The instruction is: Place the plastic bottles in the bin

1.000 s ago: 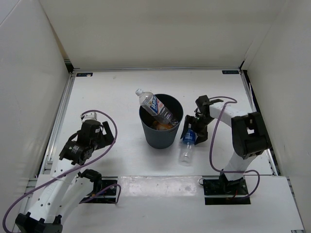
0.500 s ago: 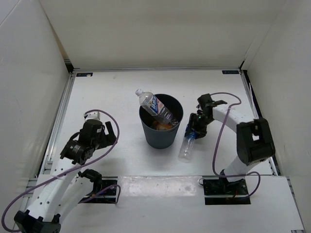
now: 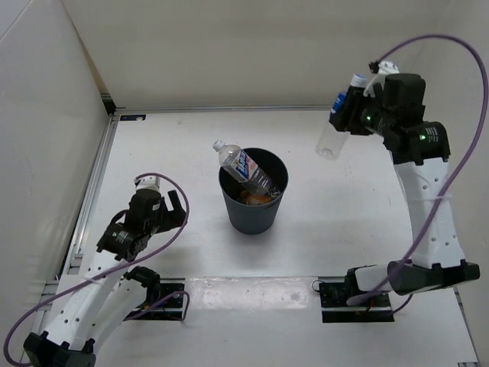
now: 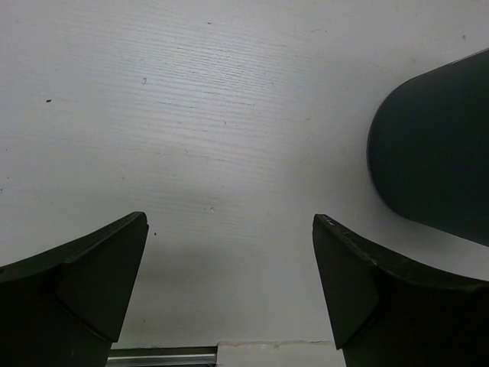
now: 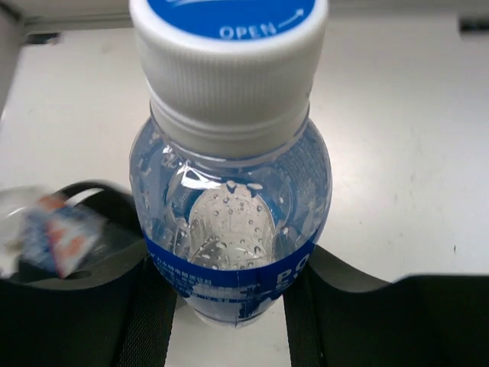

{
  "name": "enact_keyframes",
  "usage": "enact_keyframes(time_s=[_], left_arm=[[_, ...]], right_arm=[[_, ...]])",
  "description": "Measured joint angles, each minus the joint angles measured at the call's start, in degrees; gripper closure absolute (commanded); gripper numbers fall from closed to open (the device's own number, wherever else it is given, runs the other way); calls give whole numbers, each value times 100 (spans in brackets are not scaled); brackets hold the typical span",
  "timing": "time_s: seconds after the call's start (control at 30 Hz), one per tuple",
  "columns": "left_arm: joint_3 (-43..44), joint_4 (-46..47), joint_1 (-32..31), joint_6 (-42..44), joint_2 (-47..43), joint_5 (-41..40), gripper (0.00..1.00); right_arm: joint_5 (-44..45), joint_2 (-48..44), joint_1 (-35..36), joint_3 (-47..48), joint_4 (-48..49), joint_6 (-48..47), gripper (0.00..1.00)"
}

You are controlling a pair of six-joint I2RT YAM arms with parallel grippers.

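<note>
Tabletop: a white tabletop (image 3: 168, 145) is enclosed by plain white walls (image 3: 229, 46) on its left, far and right sides.
Bin: a round dark bin (image 3: 252, 218) is set upright about the middle of the tabletop; in the left wrist view its curved wall (image 4: 435, 168) is seen at the right.
Leaning bottle: a clear bottle with a white-and-blue label (image 3: 243, 167) is propped at a slant inside the bin, its white cap raised past the rim on the far left side.
Orange bottle: an orange bottle (image 3: 258, 199) is seen low inside the bin, partly covered by the leaning one.
Blue-labelled bottle: a clear bottle with a blue label (image 3: 335, 128) is held in the air over the far right corner of the tabletop, well apart from the bin, cap end up and base tilted down to the left.
Cap: the white cap with a blue top (image 5: 229, 53) is marked "OPEN".
Right gripper: the right gripper (image 3: 353, 109) is clamped on the blue-labelled bottle at its label band, one finger (image 5: 145, 306) pressed to each side.
Left gripper: the left gripper (image 4: 229, 229) is kept low by the left edge, toward the near left corner, jaws spread wide with nothing between them.
</note>
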Motion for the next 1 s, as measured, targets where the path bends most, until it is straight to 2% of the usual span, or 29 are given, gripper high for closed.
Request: enact_keyframes(time_s=[0.2, 0.33, 0.57, 0.73, 0.87, 1.0], left_arm=[[-28, 208, 0, 96, 195, 63, 1], [-31, 223, 0, 116, 186, 59, 1], [-39, 208, 0, 107, -118, -46, 1], [-39, 155, -9, 107, -227, -136, 1], [-39, 142, -15, 107, -289, -192, 1], [-39, 142, -17, 109, -293, -225, 1]], right_arm=[[-85, 122, 1473, 1690, -31, -660, 100], [26, 352, 2203, 1862, 35, -968, 100], [92, 809, 3381, 511, 197, -1172, 100], [157, 938, 3869, -223, 192, -1172, 100], [223, 931, 4087, -485, 378, -1169, 100], [256, 931, 3930, -721, 557, -1137, 100]])
